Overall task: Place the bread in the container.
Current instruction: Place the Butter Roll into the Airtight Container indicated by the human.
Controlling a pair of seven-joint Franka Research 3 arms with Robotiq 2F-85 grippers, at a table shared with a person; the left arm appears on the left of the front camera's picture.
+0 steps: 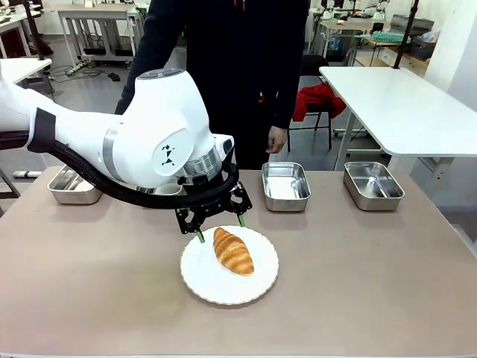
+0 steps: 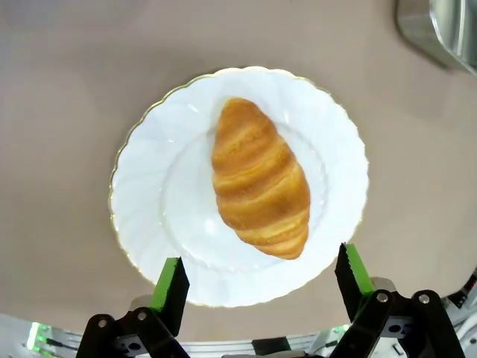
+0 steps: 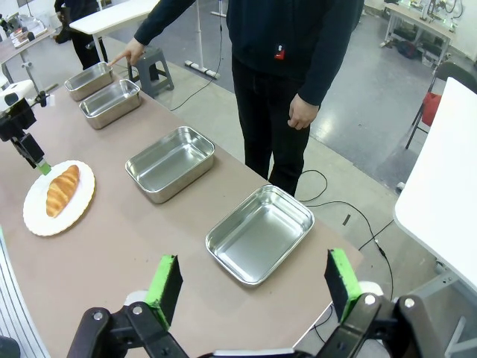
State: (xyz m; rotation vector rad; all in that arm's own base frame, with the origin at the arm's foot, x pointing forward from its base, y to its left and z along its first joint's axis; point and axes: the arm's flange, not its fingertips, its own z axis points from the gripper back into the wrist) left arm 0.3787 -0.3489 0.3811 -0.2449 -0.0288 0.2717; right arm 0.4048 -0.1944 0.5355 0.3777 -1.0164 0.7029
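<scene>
Green pads (image 2: 170,280) of my left jaws stand fully apart with nothing between them. In my left wrist view they hang over the rim of the plate (image 2: 149,201), at about 7 and 5 o'clock of it. I think they are kept so wide because the next move is to come down around the bread (image 2: 259,179).

The bread lies on the plate, its long axis running from 11 to 5 o'clock. Its crust is golden-brown and ridged, with tapered ends. It will probably give under pressure, so a soft grip across the narrow width seems right. The plate is white and round, with a scalloped rim and a thin gold edge, and it sits on the matte brown worktop (image 2: 59,74).

My right jaws are also wide open and empty, high above one end of the worktop.

Farther off, four shallow steel pans (image 3: 259,233) stand in one row along the far edge. They are shiny, with rounded corners and rolled rims. Behind them a person stands, and one hand (image 3: 127,54) points toward the last pan, so I judge this one is the container (image 3: 88,80).
</scene>
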